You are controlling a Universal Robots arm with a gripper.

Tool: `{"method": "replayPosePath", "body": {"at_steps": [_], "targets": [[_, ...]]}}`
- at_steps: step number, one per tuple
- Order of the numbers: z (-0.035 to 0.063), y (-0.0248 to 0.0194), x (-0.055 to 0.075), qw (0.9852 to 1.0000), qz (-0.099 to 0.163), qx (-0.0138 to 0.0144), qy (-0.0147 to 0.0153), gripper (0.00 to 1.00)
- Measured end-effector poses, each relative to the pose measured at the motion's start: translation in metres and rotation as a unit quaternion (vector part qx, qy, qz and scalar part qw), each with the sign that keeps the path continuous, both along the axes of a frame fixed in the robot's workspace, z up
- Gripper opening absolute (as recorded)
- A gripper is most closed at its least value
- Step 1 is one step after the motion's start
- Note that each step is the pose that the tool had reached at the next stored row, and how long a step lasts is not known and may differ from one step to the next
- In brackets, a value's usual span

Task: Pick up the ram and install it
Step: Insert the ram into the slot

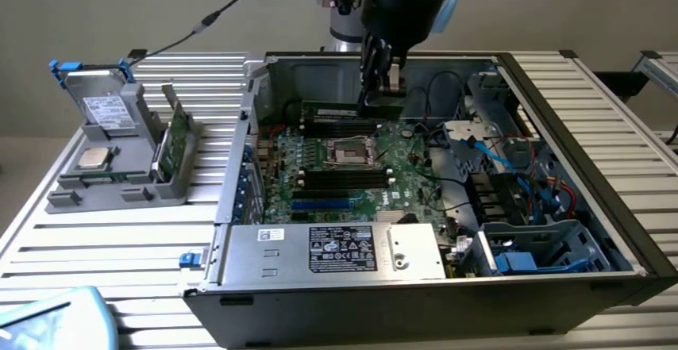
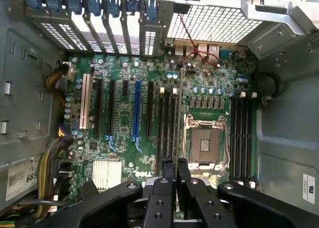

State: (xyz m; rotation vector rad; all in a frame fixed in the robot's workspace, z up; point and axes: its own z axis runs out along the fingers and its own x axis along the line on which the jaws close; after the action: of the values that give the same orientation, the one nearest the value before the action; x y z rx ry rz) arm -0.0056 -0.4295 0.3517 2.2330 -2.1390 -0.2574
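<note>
Green ram (image 1: 335, 112) tight in hand (image 2: 175, 166): chips ext. view, edge-on wrist view.

Exterior view: off the arm, raised, angled down into the open computer case (image 1: 424, 306) lying on the slatted counter (image 1: 117, 239). Middle distance, with the whole case and the grey tray (image 1: 117, 183) at the exterior view's left in frame.
Wrist view: on the wrist, facing straight down into the case, close above the motherboard (image 2: 124, 138), with the gripper (image 2: 174, 164) at the picture's edge.
Shared by both: motherboard, CPU socket (image 2: 204, 144), black memory slots (image 2: 167, 118).
</note>
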Motion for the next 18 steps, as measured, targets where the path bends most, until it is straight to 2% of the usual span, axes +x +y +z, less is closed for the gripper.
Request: {"method": "replayPosePath", "body": {"at_steps": [3, 4, 5, 8, 9, 10, 18], "targets": [[-0.0034, 0.0006, 0.0, 1.0, 0.0, -0.0019, -0.0022, 0.14], [-0.0043, 0.0008, 0.0, 1.0, 0.0, -0.0027, -0.004, 0.14], [-0.0049, 0.0009, 0.0, 1.0, 0.0, -0.0037, -0.0064, 0.14], [-0.0065, 0.0016, 0.0, 0.9998, 0.0, -0.0077, -0.0163, 0.14], [-0.0073, 0.0017, 0.0, 0.9998, 0.0, -0.0086, -0.0189, 0.14], [-0.0088, 0.002, 0.0, 0.9998, 0.0, -0.0089, -0.0201, 0.14], [-0.0234, 0.0064, -0.003, 0.9997, 0.0, -0.0095, -0.0203, 0.14]]}}
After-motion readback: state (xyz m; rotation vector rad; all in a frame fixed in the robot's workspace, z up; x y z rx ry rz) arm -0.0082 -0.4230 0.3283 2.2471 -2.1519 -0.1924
